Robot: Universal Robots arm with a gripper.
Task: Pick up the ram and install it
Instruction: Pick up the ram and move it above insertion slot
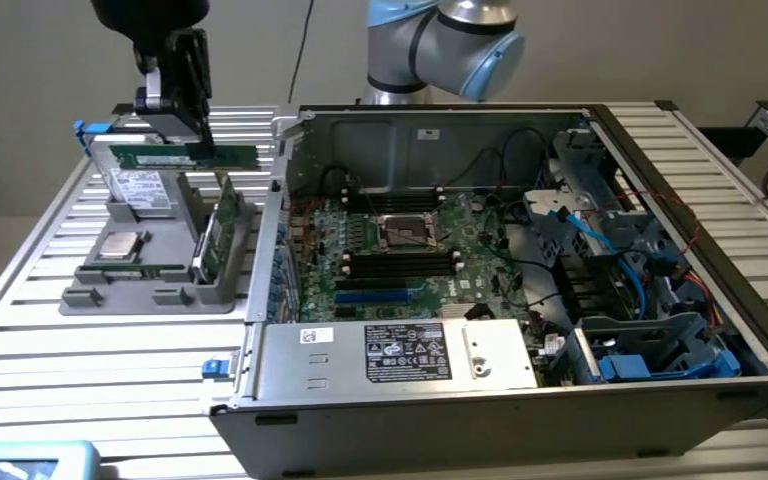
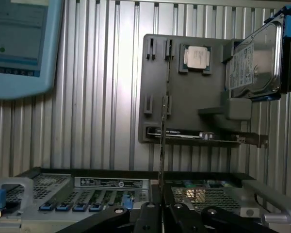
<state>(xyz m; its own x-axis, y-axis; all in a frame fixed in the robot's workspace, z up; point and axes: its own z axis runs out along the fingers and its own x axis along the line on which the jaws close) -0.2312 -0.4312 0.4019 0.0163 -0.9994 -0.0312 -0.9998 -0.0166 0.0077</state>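
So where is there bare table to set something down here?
Bare table slats between the grey tray and the blue box, on the exterior view's left of the computer case. Crowded: the tray and inside the case.

Power supply label (image 1: 408,352), hard drive label (image 2: 246,65), both unreadable

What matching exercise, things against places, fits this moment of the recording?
Things:
1. slim green ram stick
2. square silver processor chip
3. boxy silver hard drive
4. large green motherboard

Places:
A. inside the open computer case
B. lying flat in the grey holder tray
C. clamped in the gripper above the tray
D. propped up at one end of the tray

Pairs: 1-C, 2-B, 3-D, 4-A
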